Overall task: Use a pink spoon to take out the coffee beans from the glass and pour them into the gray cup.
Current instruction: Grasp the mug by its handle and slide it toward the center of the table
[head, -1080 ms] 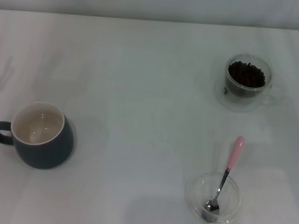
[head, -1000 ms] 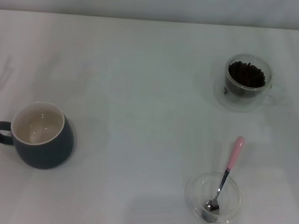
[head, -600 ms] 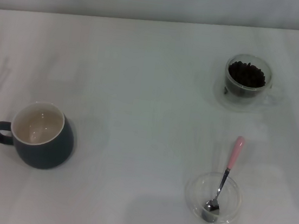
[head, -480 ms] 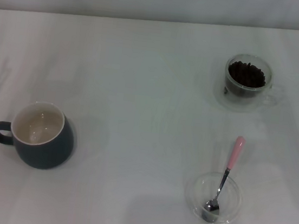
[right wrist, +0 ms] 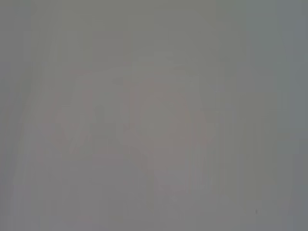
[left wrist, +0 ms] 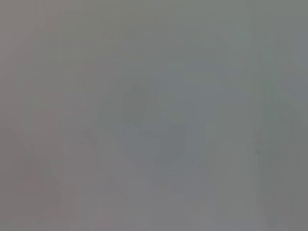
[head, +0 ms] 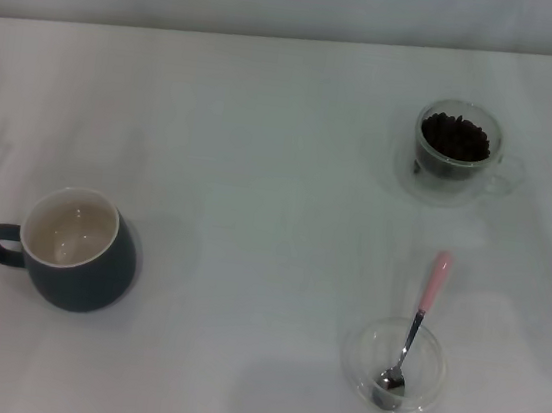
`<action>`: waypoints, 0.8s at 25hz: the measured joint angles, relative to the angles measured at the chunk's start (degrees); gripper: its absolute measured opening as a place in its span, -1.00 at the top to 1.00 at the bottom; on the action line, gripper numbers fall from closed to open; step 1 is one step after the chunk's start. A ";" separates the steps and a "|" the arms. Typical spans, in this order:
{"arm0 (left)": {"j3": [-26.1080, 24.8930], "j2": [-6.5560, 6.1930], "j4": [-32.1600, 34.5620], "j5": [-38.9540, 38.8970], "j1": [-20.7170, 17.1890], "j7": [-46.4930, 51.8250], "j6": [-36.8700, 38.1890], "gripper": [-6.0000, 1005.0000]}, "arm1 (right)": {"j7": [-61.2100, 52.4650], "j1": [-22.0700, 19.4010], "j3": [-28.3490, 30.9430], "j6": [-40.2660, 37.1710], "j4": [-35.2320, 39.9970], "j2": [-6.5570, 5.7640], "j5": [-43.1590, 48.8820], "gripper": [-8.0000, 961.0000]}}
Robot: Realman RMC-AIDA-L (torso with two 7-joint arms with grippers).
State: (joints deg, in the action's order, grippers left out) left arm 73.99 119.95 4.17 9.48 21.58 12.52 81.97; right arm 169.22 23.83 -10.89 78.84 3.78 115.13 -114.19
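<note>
The desk (head: 267,115) is carrying four items in the head view. The gray cup (head: 74,249) is standing upright near the left edge, toward the near side, with its loop handle pointing at that edge and its cream interior showing no contents. The glass (head: 454,151) is standing upright toward the far right corner, well apart from the gray cup, and is holding a heap of coffee beans (head: 455,137) that is reaching close to its rim. The pink spoon (head: 414,327) is resting in a shallow clear dish (head: 394,364) near the near edge on the right side, on the near side of the glass and apart from it. Its metal bowl is lying inside the dish, and its pink handle is leaning over the dish rim, pointing toward the glass.

Neither gripper is appearing in any view, so the state of the jaws cannot be told. Both wrist views are showing only a plain, featureless surface.
</note>
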 joint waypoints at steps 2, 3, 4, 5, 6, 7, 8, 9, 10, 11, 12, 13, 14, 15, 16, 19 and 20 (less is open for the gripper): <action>0.07 0.01 -0.03 1.42 -1.31 0.06 1.13 -0.66 | -0.01 0.10 0.00 -0.68 0.02 0.00 0.00 -0.81; 0.08 0.01 -0.09 2.59 -2.18 0.09 1.92 -0.66 | -0.02 0.20 0.00 -1.05 0.08 0.00 0.00 -0.81; 0.08 0.02 -0.20 3.58 -2.81 0.13 2.46 -0.66 | -0.02 0.33 0.00 -1.41 0.15 0.00 0.01 -0.81; 0.09 0.04 -0.45 4.48 -3.49 0.24 3.09 -0.66 | -0.02 0.38 0.00 -1.53 0.24 0.00 0.01 -0.81; 0.10 0.06 -0.78 5.27 -4.08 0.38 3.73 -0.66 | -0.03 0.43 0.00 -1.67 0.33 0.00 0.01 -0.81; 0.15 0.11 -1.42 6.23 -4.79 0.68 4.66 -0.66 | -0.03 0.46 0.00 -1.69 0.44 0.00 0.00 -0.81; 0.25 0.14 -2.17 7.15 -5.29 0.99 5.43 -0.66 | -0.03 0.48 0.00 -1.69 0.50 0.00 -0.19 -0.81; 0.37 0.16 -2.94 8.13 -5.77 1.34 6.07 -0.66 | -0.04 0.54 0.00 -1.78 0.64 -0.03 -0.92 -0.81; 0.51 0.15 -3.66 9.06 -6.19 1.74 6.53 -0.66 | -0.04 0.54 0.00 -1.78 0.64 -0.03 -0.92 -0.81; 0.59 0.14 -4.21 9.73 -6.44 2.07 6.72 -0.66 | -0.04 0.65 0.18 -2.20 1.00 -0.05 -1.69 -0.81; 0.66 0.12 -4.92 10.49 -6.82 2.65 6.90 -0.66 | -0.04 0.65 0.18 -2.20 1.00 -0.05 -1.69 -0.81; 0.68 0.11 -5.56 10.88 -7.03 3.09 6.94 -0.66 | -0.04 0.72 0.38 -2.55 1.31 -0.06 -1.86 -0.81; 0.70 0.11 -6.11 11.15 -7.18 3.32 6.96 -0.66 | -0.04 0.76 0.53 -2.75 1.53 -0.07 -1.95 -0.81; 0.71 0.11 -6.81 11.38 -7.30 3.45 6.98 -0.66 | -0.04 0.84 0.62 -2.90 1.69 -0.09 -1.98 -0.81; 0.72 0.11 -7.33 11.57 -7.54 3.45 7.07 -0.66 | -0.04 0.92 0.69 -3.12 1.87 -0.10 -2.00 -0.81; 0.72 0.16 -8.02 12.19 -8.47 3.48 7.37 -0.66 | -0.04 1.36 1.17 -3.96 2.36 -0.11 -2.02 -0.81; 0.72 0.16 -8.02 12.51 -8.63 3.52 7.41 -0.66 | -0.04 1.46 1.51 -4.08 2.39 -0.11 -2.02 -0.81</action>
State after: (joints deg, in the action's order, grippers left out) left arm 74.71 120.11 -3.85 21.99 12.95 16.04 89.37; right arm 169.18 25.29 -9.38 74.76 6.17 115.02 -116.21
